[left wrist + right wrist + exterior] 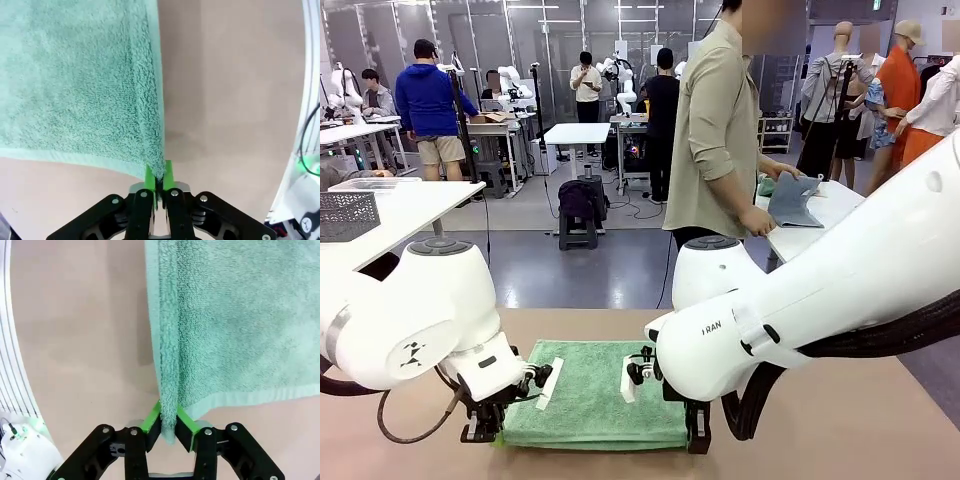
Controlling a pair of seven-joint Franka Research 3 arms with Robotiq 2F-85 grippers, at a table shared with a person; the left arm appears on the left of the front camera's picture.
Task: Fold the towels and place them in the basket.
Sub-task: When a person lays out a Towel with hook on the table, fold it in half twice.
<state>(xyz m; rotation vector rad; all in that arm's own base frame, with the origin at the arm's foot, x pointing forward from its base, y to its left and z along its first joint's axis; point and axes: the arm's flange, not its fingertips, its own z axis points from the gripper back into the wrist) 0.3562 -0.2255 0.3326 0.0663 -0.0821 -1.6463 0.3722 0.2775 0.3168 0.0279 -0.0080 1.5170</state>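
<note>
Towel (590, 395) lies flat at lower centre, left pincer (159, 176) and right pincer (168, 421) each pinching a near corner, seemingly for folding.

We looked down along the right gripper (168, 414), whose black fingers rose from the bottom edge. Its green pads (151, 417) were pinched on a thick, doubled edge of the mint green towel (240, 325) near a corner. The towel spread upward and to the right across the tan table (80, 340). A curved white robot part (9, 370) lined the left edge.
</note>
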